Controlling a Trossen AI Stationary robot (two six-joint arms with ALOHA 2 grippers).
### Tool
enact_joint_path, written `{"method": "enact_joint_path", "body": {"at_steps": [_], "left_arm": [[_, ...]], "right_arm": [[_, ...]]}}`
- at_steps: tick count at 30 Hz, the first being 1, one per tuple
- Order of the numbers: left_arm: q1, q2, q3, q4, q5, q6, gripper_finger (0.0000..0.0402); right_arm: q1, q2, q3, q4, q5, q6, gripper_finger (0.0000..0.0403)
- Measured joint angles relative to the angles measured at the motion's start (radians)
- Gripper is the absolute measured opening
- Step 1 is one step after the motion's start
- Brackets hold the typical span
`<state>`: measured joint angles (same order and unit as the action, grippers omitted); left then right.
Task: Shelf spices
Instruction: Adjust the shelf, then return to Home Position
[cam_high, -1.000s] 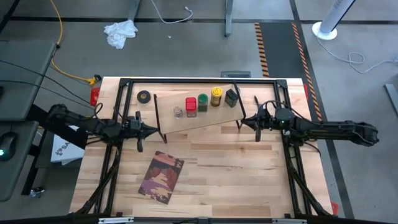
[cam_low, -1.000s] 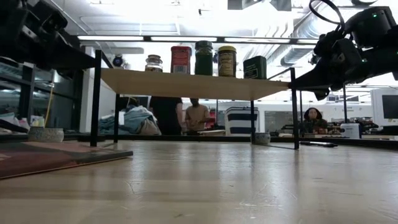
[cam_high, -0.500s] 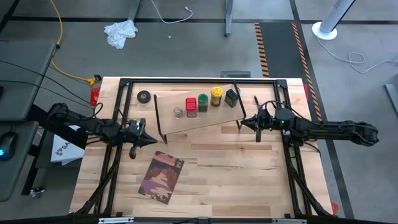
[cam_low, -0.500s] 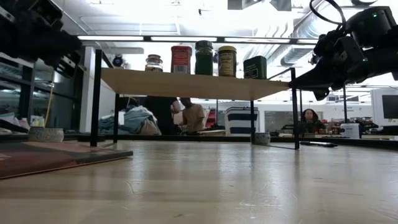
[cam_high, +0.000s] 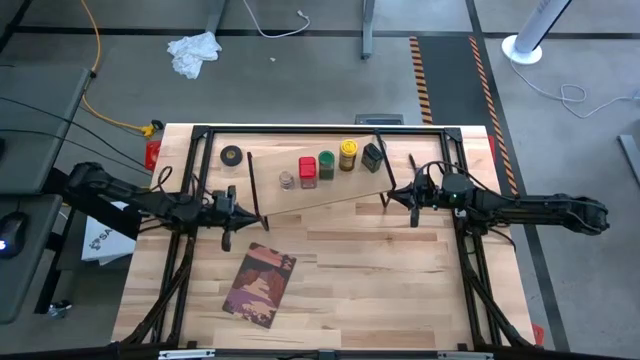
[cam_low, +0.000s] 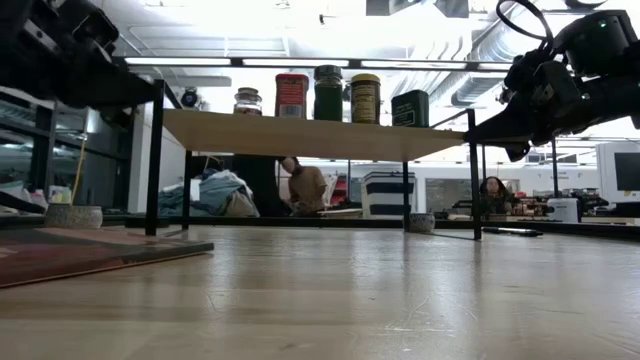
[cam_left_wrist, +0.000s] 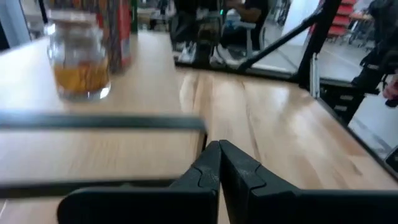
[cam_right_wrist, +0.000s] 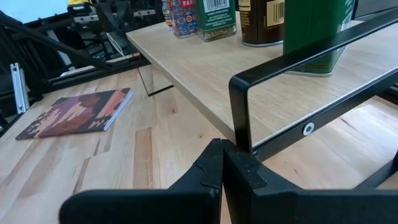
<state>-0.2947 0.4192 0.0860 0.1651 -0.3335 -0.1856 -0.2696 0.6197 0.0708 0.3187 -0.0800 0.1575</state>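
Your left gripper (cam_high: 228, 209) is clenched on nothing beside the shelf (cam_high: 330, 190). Your right gripper (cam_high: 398, 196) is likewise clenched empty, just beside the shelf's wire leg (cam_right_wrist: 239, 106).

1. The red box (cam_right_wrist: 184, 17) on the shelf (cam_right_wrist: 205, 68) carries white letters "PA…" on its label; the rest of the word is cut off.
2. The green-topped jar (cam_right_wrist: 217, 15) beside it bears a barcode on a white label, with small print too fine to make out.
3. The yellow-topped jar (cam_right_wrist: 262, 22) shows white lettering, unreadable from here.
4. A white carton (cam_high: 100, 240) left of the table has dark letters, too small to read.
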Motion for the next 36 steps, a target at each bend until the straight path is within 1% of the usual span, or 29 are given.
{"method": "enact_joint_path", "body": {"at_steps": [2,4,12,14,18,20,22,23,25,29,31,34,36], "left_arm": [[0.000,0.020,0.000,0.039,-0.024,0.020,0.0000],[0.000,0.035,0.000,0.051,-0.079,0.025,0.0000],[0.000,0.050,0.000,0.012,-0.245,0.124,0.0000],[0.000,0.045,0.000,-0.014,-0.267,0.144,0.0000],[-0.001,0.032,0.001,-0.094,-0.319,0.152,0.0000],[0.000,0.023,0.001,-0.132,-0.352,0.167,0.0000],[0.000,0.009,0.001,-0.150,-0.356,0.171,0.0000],[0.000,0.000,0.001,-0.152,-0.349,0.163,0.0000],[0.000,-0.018,0.001,-0.145,-0.283,0.140,0.0000],[0.000,-0.056,0.001,-0.140,-0.066,0.098,0.0000],[0.000,-0.072,0.001,-0.132,0.012,0.085,0.0000],[0.000,-0.089,-0.001,-0.083,0.073,0.101,0.0000],[0.000,-0.100,-0.026,-0.007,0.093,0.124,0.0000]], "right_arm": [[0.000,0.000,0.000,0.000,0.007,0.000,0.0000],[0.000,0.000,0.000,0.000,0.020,0.002,0.0000],[0.008,0.000,0.000,0.008,0.021,0.051,0.0000],[0.016,0.000,0.000,0.008,0.004,0.052,0.0000],[0.029,0.000,0.000,0.008,-0.068,0.056,0.0000],[0.037,0.000,0.000,0.008,-0.088,0.071,0.0000],[0.043,0.000,0.000,0.008,-0.097,0.069,0.0000],[0.044,0.000,0.000,0.008,-0.097,0.061,0.0000],[0.044,0.000,0.000,0.009,-0.098,0.035,0.0000],[0.043,0.000,0.000,0.033,-0.101,-0.053,0.0000],[0.040,0.000,-0.001,0.029,-0.108,-0.091,0.0000],[0.028,0.000,-0.011,0.042,-0.135,-0.122,0.0000],[0.019,0.000,-0.042,0.083,-0.160,-0.114,0.0000]]}}
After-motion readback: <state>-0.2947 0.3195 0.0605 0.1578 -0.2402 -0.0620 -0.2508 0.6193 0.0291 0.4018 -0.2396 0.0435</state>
